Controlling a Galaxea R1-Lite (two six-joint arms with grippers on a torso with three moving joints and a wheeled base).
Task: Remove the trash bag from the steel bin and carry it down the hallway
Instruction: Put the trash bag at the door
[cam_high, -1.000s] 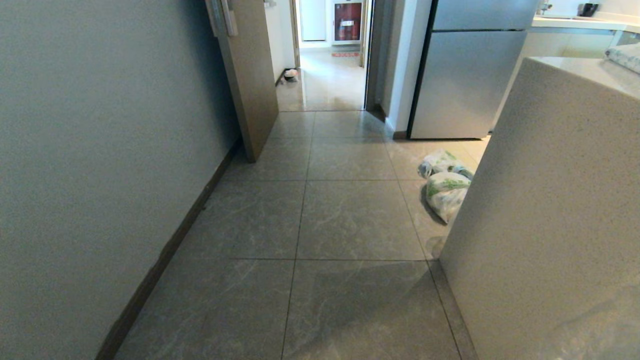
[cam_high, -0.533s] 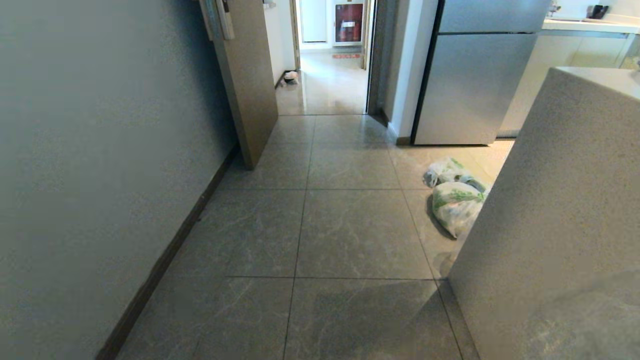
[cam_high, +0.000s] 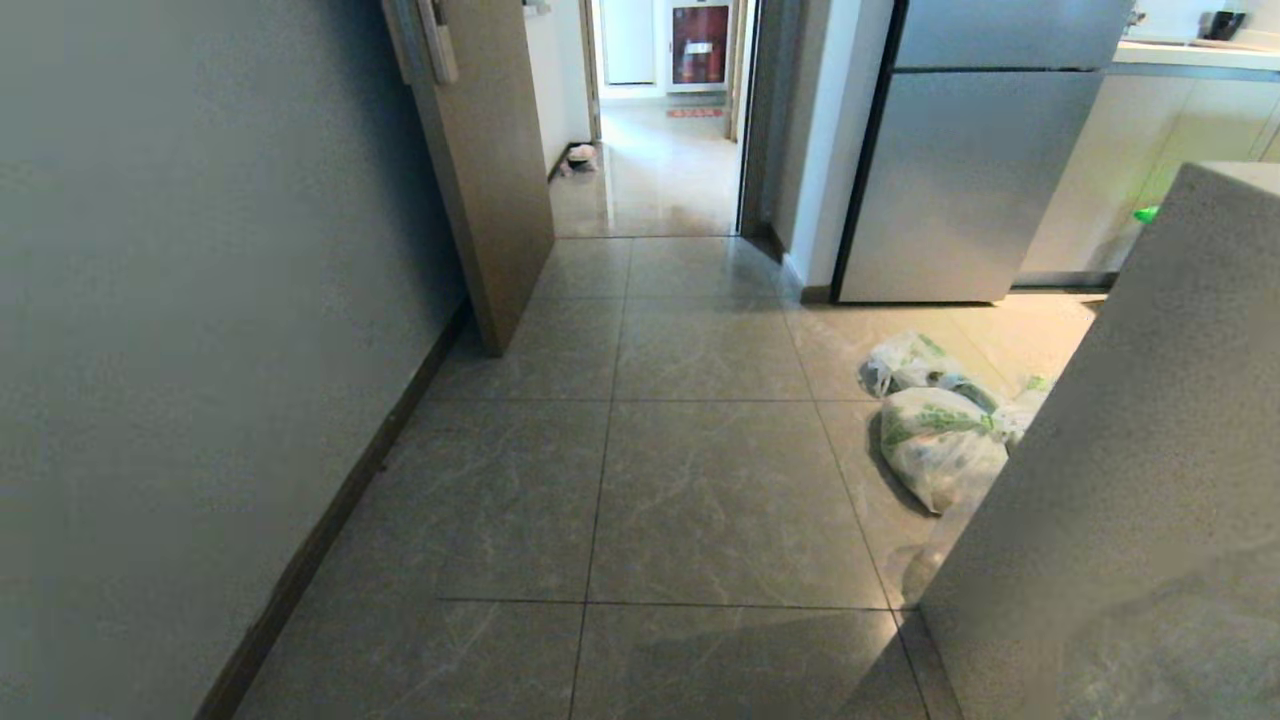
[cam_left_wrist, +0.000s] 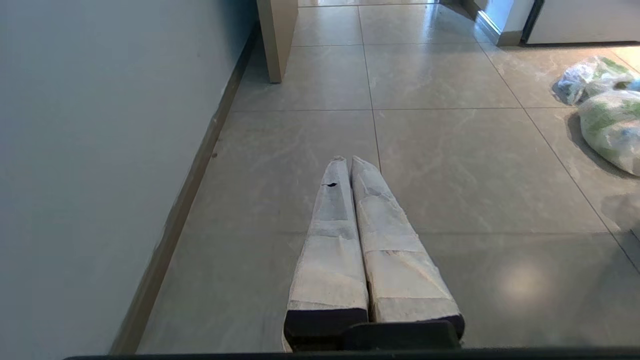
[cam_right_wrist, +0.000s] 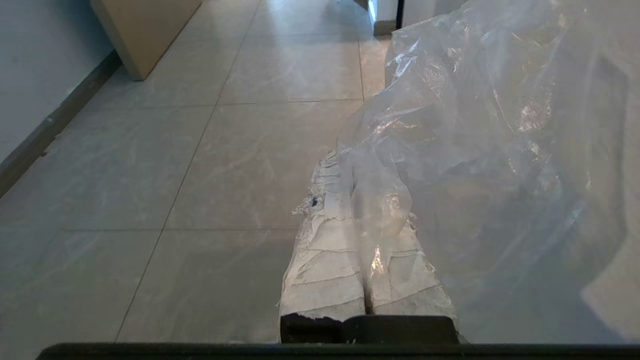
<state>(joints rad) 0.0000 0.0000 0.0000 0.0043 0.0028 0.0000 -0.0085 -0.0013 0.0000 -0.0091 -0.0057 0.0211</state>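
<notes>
Gripping the trash bag (cam_right_wrist: 480, 125), the right claw (cam_right_wrist: 345, 165); left claw (cam_left_wrist: 348, 161) clenched, empty; no legible labels

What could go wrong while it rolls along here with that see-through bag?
The trash bag is pinched only by a thin fold in the shut right gripper, so it might slip free. The white shopping bags lie on the floor beside the counter, so the billowing plastic or the base could snag them.

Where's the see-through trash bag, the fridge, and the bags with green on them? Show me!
trash bag (cam_right_wrist: 480, 125), right wrist view, crinkly clear middle.
fridge (cam_high: 960, 180), head view, lower steel door.
bags with green print (cam_high: 940, 450), head view, nearer bag's bulge.
</notes>
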